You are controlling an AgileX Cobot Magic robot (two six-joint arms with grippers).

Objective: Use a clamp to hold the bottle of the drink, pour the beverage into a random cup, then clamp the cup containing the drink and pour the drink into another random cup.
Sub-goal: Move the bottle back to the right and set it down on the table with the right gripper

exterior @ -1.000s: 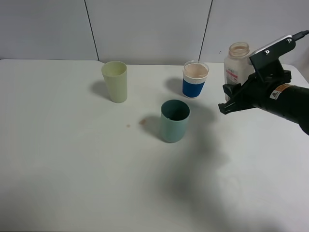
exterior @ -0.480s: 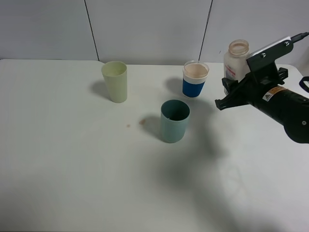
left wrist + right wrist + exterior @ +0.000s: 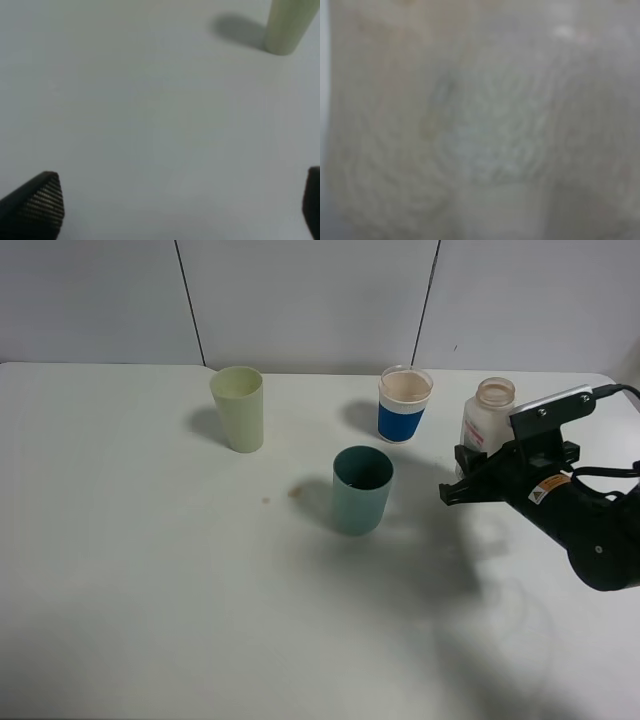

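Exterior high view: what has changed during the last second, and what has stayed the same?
The right gripper came down toward the table, carrying the bottle down with it. The grip on the bottle was kept, and nothing was let go. The teal-green cup, the pale yellow-green cup and the blue-banded cup stayed where they were.

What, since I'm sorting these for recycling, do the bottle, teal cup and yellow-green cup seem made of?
Bottle: probably translucent plastic, its milky wall passing light, with a white label printed red. Teal cup: likely opaque plastic, matte, even colour with no glare. Yellow-green cup: seemingly the same plastic, matte and paler; its thin rim looks moulded.
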